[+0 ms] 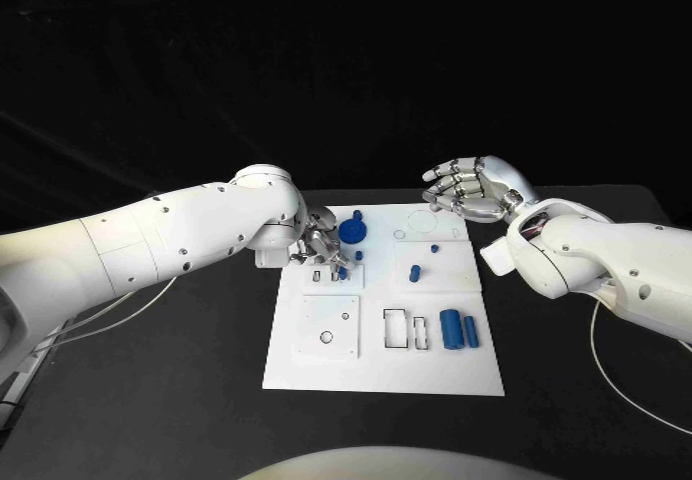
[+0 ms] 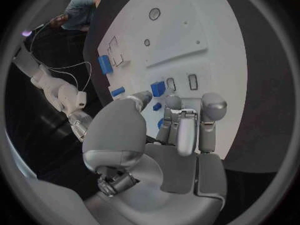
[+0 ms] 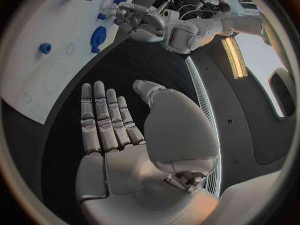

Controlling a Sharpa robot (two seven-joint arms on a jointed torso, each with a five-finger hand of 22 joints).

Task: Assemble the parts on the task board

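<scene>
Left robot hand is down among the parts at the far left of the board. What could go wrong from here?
1. The left robot hand crowds several small blue parts at the far left of the white task board; its fingers might knock one over.
2. The round blue disc-shaped part sits right beside it, so a lift could nudge it.
3. The right robot hand hovers open off the board and cannot steady it.

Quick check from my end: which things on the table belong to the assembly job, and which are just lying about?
Job:
white task board
two blue cylinders side by side
large blue round part
small blue peg
left hand, over the board
right hand, raised, holding nothing

Lying about:
white cable on the black table
</scene>
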